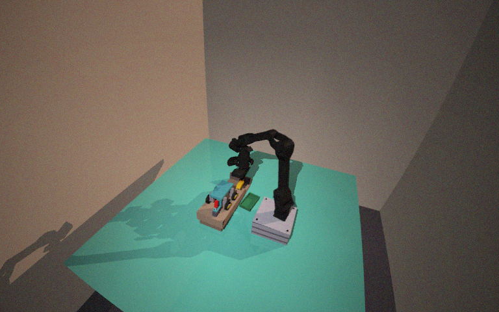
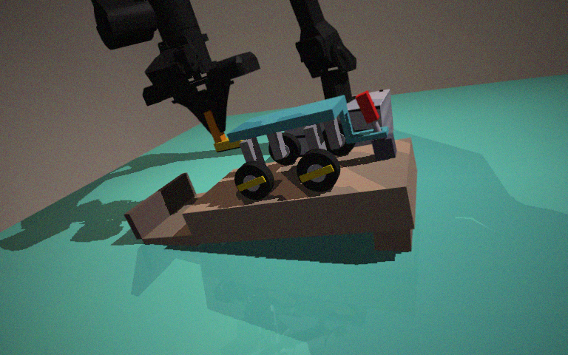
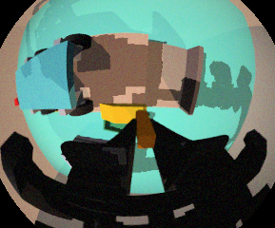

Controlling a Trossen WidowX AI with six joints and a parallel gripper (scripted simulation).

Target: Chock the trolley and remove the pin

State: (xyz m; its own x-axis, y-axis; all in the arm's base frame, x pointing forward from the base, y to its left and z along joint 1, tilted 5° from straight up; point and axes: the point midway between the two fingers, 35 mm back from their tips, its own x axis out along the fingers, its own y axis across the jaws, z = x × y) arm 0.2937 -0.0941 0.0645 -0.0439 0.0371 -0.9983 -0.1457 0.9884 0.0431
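The trolley (image 1: 220, 192) (image 2: 291, 117) (image 3: 44, 82), with a blue deck and black wheels, stands on the brown ramp (image 1: 212, 217) (image 2: 305, 211) (image 3: 137, 64). The red-headed stop pin (image 1: 216, 204) (image 2: 367, 106) sits at its uphill end. My gripper (image 2: 214, 127) (image 3: 141, 122) is shut on the orange handle (image 2: 210, 119) (image 3: 145, 128) of the yellow chock (image 1: 239, 184) (image 2: 226, 144) (image 3: 120, 113). It holds the chock on the far side of the trolley's downhill end, above the lower ramp. The chock's black base is hidden. I cannot tell whether the chock touches a wheel.
The green tray (image 1: 249, 201) lies on the table between the ramp and the arm's grey base (image 1: 273, 227). A low dark lip (image 2: 177, 192) (image 3: 192, 85) closes the ramp's downhill end.
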